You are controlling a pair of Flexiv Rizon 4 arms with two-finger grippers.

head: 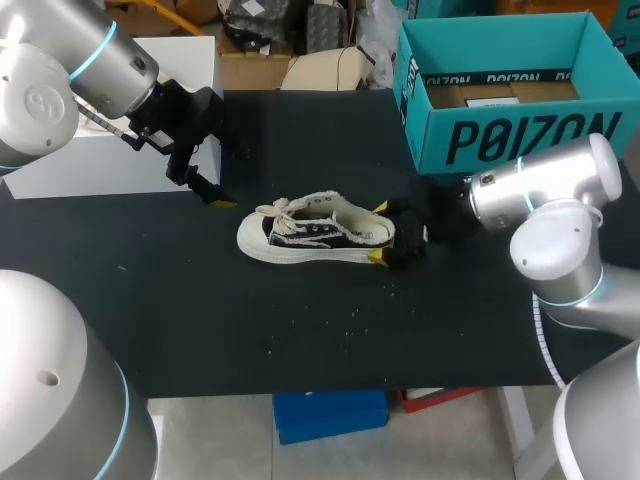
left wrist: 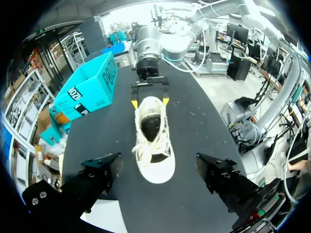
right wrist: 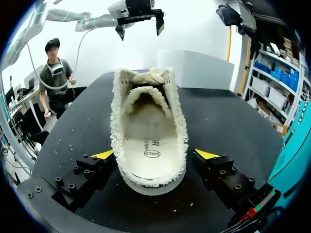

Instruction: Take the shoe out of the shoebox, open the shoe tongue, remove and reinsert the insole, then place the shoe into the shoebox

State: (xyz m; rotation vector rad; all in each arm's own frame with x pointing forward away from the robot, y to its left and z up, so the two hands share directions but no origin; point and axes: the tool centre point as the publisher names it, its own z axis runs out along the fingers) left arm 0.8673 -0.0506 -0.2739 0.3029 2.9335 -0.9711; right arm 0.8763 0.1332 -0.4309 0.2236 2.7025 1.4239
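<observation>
A low white-soled dark shoe (head: 315, 235) with fuzzy cream trim lies upright mid-table, toe toward my left arm. My right gripper (head: 378, 232) stands open around its heel, one yellow tip on each side. In the right wrist view the heel (right wrist: 148, 165) sits between the fingers (right wrist: 99, 167) with small gaps, and the cream insole (right wrist: 148, 145) shows inside. My left gripper (head: 205, 190) hangs open above the table, well apart from the toe. Its dark fingers (left wrist: 97, 179) frame the shoe (left wrist: 153, 141) from a distance. The teal shoebox (head: 500, 140) stands open at the back right.
A white box (head: 110, 150) rests at the back left, behind my left gripper. Small white crumbs dot the black table (head: 300, 330) in front of the shoe. Bare tabletop lies between the shoe and the front edge.
</observation>
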